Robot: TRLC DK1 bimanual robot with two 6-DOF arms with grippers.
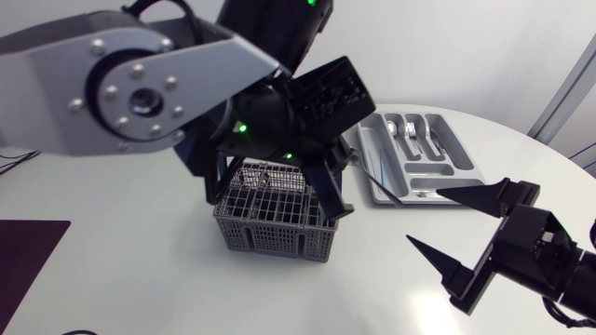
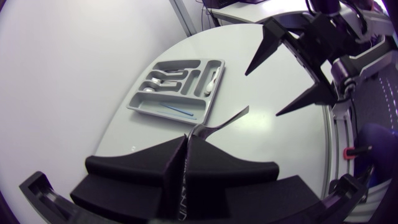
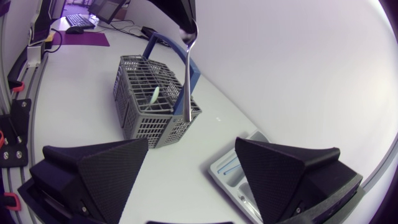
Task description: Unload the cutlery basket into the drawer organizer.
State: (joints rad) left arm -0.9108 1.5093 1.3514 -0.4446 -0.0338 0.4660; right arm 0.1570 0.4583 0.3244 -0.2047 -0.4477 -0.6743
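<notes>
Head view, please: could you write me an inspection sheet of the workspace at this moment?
Surface: white table with a rounded edge.
Job's things: grey basket with a blue handle, under the left arm; grey organizer beside it, with spoons already in some compartments.
Clutter: dark mat at the table's edge on the left arm's side.
Grippers: left gripper shut on a piece of cutlery, held over the basket; right gripper open and empty, apart from both basket and organizer.
Cables: a few dark ones at the table's far left edge.
Surroundings: nothing seen reaching over the table.
</notes>
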